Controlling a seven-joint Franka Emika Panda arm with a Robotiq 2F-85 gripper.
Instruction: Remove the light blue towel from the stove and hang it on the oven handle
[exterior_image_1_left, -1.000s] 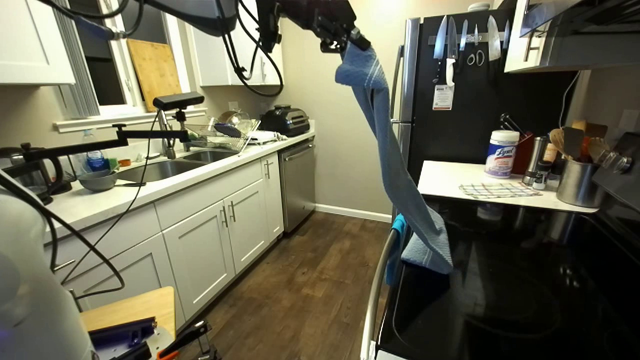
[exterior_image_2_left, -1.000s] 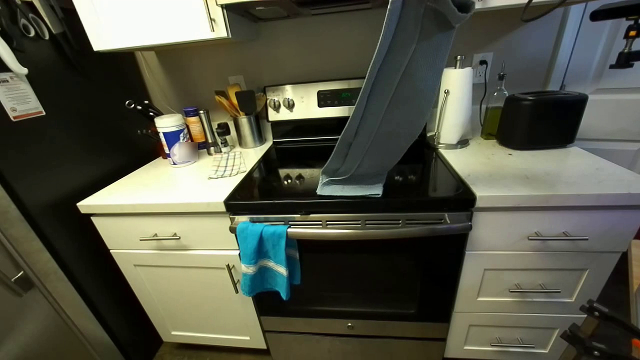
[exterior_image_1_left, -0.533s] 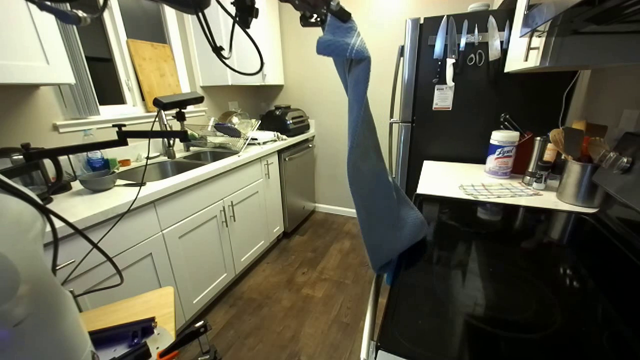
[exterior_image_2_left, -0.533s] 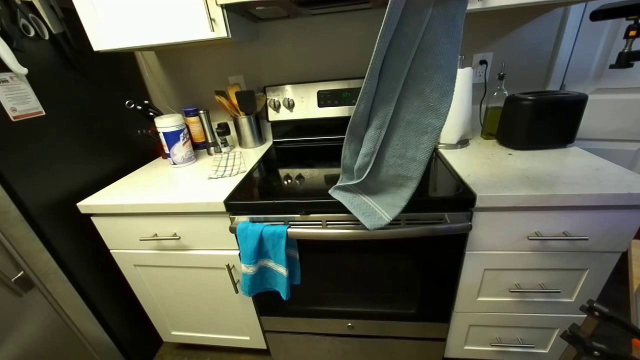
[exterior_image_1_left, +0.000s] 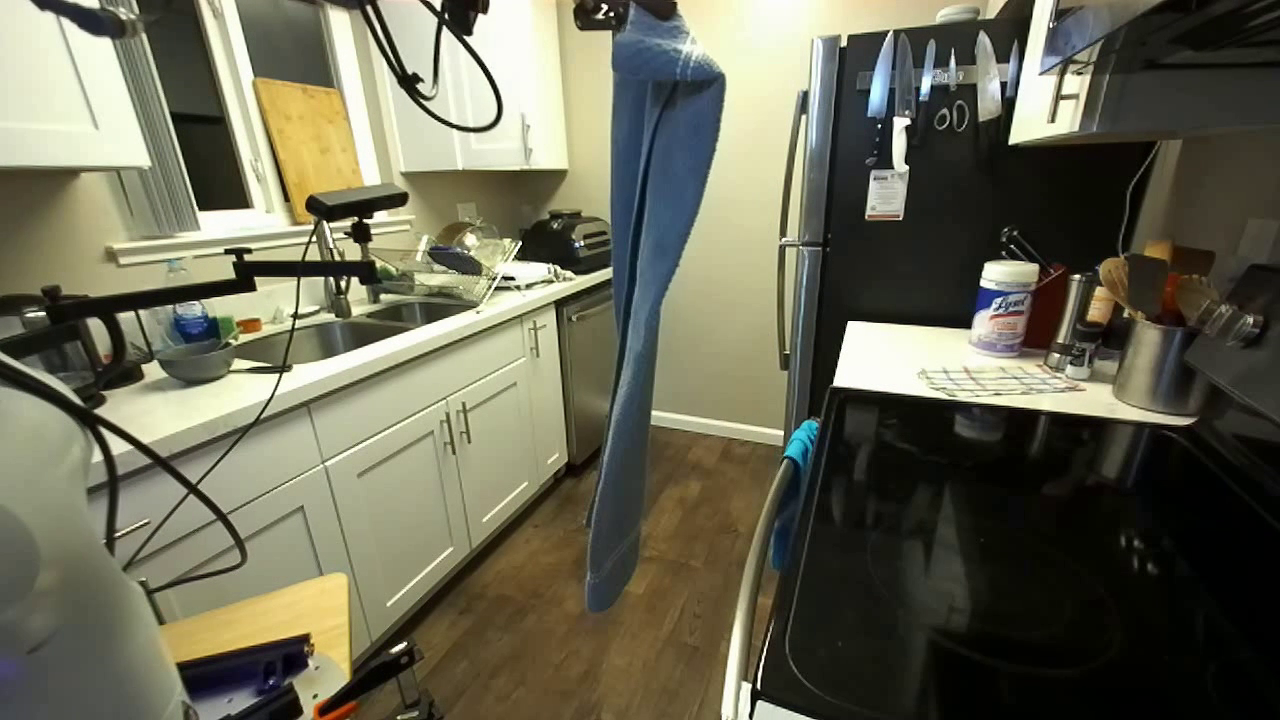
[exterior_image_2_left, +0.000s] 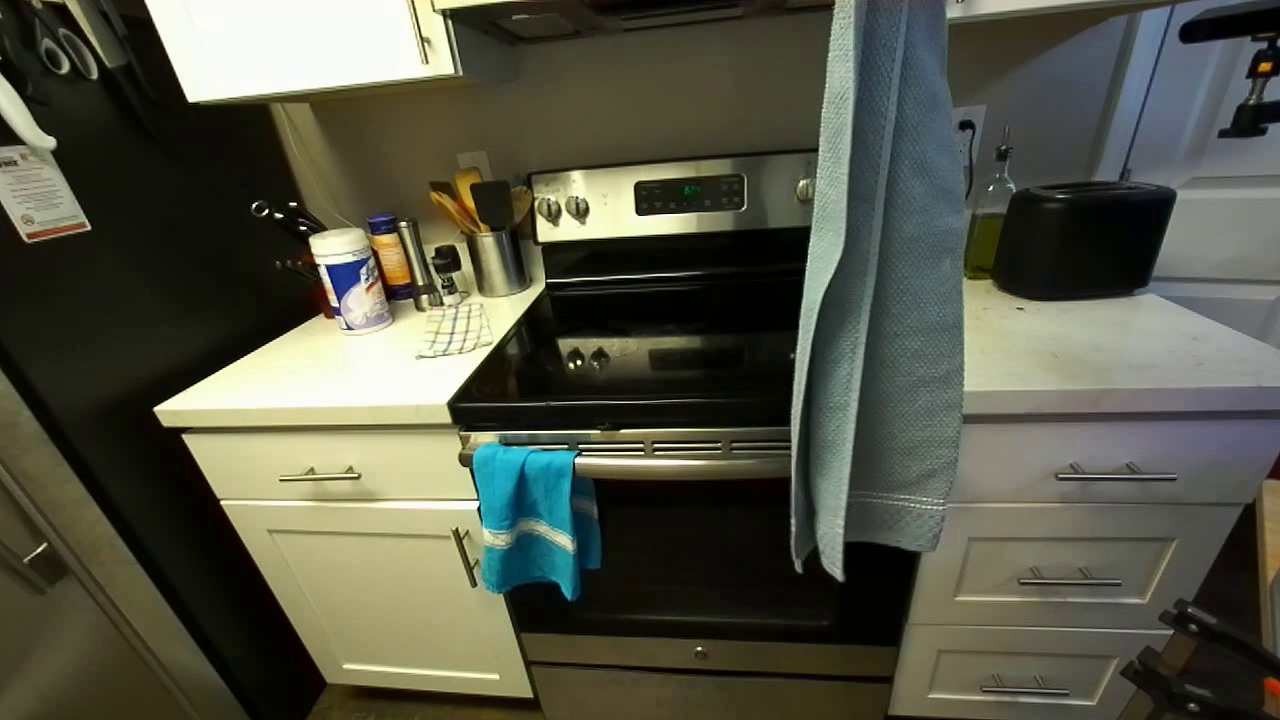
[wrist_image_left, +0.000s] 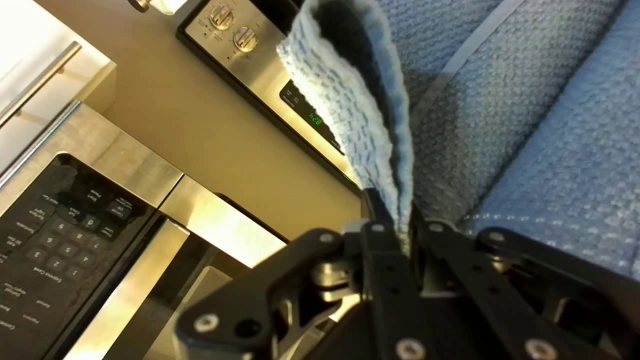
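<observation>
The light blue towel (exterior_image_1_left: 650, 250) hangs long and free in the air in both exterior views (exterior_image_2_left: 885, 300). My gripper (wrist_image_left: 395, 207) is shut on its upper edge, shown by the towel (wrist_image_left: 500, 90) pinched between the fingers in the wrist view. The gripper (exterior_image_1_left: 655, 8) is at the top edge of an exterior view. The towel's lower end is over the floor, in front of the stove (exterior_image_1_left: 980, 560) and apart from the oven handle (exterior_image_1_left: 750, 590). In an exterior view it covers the right part of the handle (exterior_image_2_left: 690, 467).
A bright blue towel (exterior_image_2_left: 530, 520) hangs on the handle's left end. A wipes canister (exterior_image_2_left: 350, 280), a checked cloth (exterior_image_2_left: 455, 330) and a utensil holder (exterior_image_2_left: 497, 262) stand left of the stove. A toaster (exterior_image_2_left: 1085, 240) stands right. A microwave (wrist_image_left: 75, 240) is close to the gripper.
The gripper has moved away from the stove, carrying the towel. The towel's lower end has slid off the cooktop and past its front edge, and now hangs straight down over the floor.
</observation>
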